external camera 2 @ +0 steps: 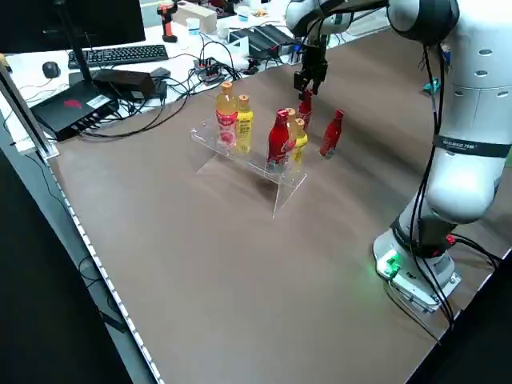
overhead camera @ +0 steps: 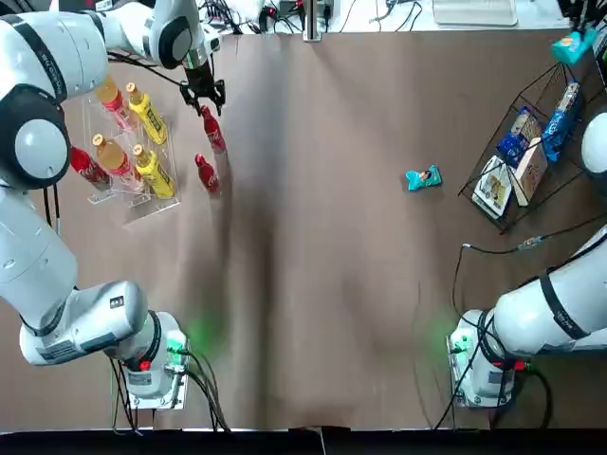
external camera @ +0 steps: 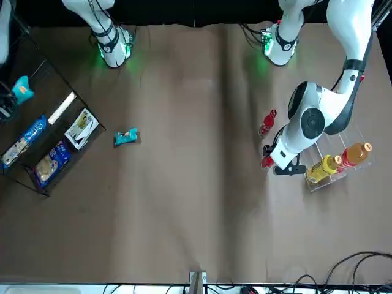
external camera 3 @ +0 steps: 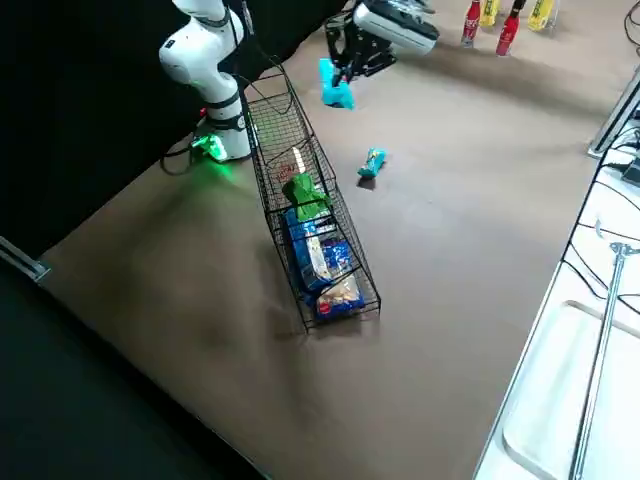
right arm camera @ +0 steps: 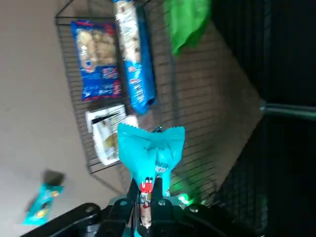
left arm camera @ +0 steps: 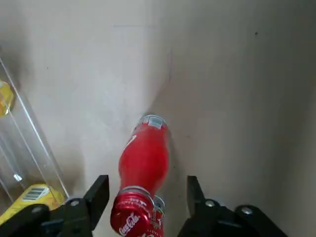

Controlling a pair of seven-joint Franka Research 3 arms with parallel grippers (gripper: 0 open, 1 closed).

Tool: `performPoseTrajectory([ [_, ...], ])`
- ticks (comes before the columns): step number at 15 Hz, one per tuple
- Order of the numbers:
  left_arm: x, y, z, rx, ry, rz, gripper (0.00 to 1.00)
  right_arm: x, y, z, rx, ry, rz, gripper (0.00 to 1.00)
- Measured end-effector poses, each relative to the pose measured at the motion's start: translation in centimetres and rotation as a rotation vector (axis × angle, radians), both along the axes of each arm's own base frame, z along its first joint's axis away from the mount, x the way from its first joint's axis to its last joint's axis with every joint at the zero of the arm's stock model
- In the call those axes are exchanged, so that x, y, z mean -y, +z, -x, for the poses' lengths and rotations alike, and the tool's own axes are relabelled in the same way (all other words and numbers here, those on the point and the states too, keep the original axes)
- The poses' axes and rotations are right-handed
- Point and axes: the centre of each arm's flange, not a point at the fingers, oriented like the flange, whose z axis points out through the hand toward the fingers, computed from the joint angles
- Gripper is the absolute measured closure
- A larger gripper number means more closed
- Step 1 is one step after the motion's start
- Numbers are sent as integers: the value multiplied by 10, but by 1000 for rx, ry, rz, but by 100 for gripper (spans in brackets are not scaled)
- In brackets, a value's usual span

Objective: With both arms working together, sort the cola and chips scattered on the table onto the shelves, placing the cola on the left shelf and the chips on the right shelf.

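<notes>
Hovering left pincer (left arm camera: pixel 143 207): spread, straddling cola bottle (left arm camera: pixel 143 168) beside clear shelf (overhead camera: pixel 142 204)
right pincer (right arm camera: pixel 145 207): pinching teal chips (right arm camera: pixel 150 150) above wire shelf (right arm camera: pixel 74 98)

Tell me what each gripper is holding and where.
Right gripper pinches a teal chips packet by its end. Left gripper is open around a cola bottle, not gripping.

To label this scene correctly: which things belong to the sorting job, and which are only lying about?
Job: cola bottles, chips packets, clear shelf, wire shelf.
Lying about: yellow bottles, orange-capped bottles, blue and white packages.
</notes>
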Motion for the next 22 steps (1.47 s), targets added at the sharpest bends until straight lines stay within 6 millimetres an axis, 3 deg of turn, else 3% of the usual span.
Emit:
performPoseTrajectory([
  [4, -2, -6, 4, -17, 4, -8, 37, 67, -3, 10, -13, -18, -5, 88],
  [7, -2, -6, 4, -18, 13, -10, 43, 96, -11, 14, -27, -21, 3, 88],
  [12, -3, -2, 5, -13, 16, -15, 53, 101, -25, 13, -43, 6, -2, 87],
  [15, -3, 2, 5, -9, 22, -17, 67, 98, -27, 12, -46, 14, -3, 78],
  [17, -2, 2, 5, -7, 37, -19, 68, 98, -27, 12, -48, 18, -3, 58],
  [22, -8, 13, 1, 8, 49, -26, 68, 93, -27, 10, -50, 30, -6, 53],
])
